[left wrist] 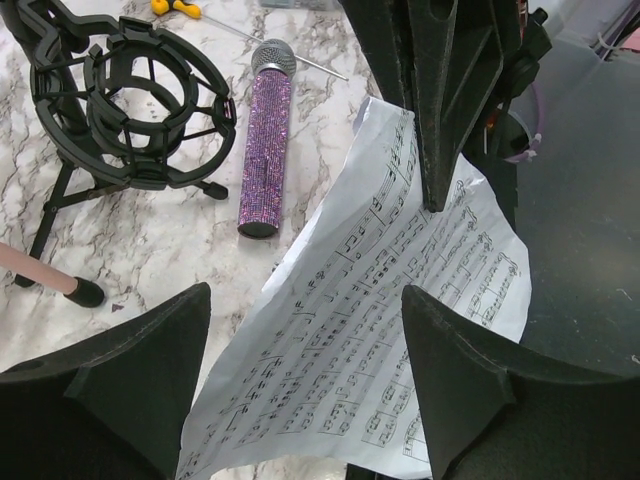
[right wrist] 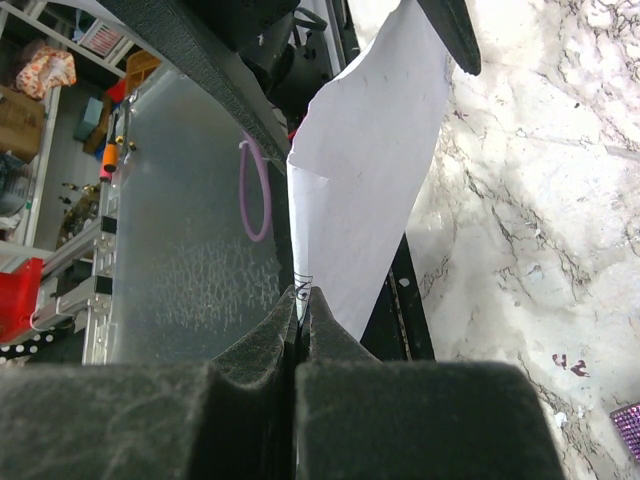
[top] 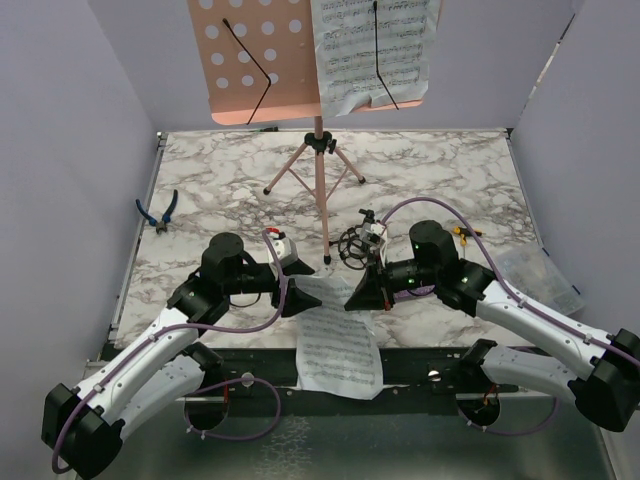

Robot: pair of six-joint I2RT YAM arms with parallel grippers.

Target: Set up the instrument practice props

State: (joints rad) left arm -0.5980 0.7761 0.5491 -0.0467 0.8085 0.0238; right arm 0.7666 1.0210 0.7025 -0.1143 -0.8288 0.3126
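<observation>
The pink perforated music stand (top: pixel 265 60) stands at the back on tripod legs, with a white sheet-music page (top: pixel 372 50) on its right half. A second sheet-music page (top: pixel 335 340) hangs over the table's near edge. My right gripper (right wrist: pixel 303 300) is shut on that page's edge (right wrist: pixel 360 170). My left gripper (left wrist: pixel 305 340) is open above the same page (left wrist: pixel 370 330), not touching it. The glittery purple microphone (left wrist: pixel 265 140) lies on the marble beside the black shock-mount (left wrist: pixel 130 105); the mount also shows in the top view (top: pixel 355 245).
Blue-handled pliers (top: pixel 158 212) lie at the left edge. A yellow-handled screwdriver (top: pixel 461 233) lies right of my right arm, also in the left wrist view (left wrist: pixel 175 8). A clear plastic box (top: pixel 535 272) lies at the right. A stand leg tip (left wrist: pixel 60 285) is near the mount.
</observation>
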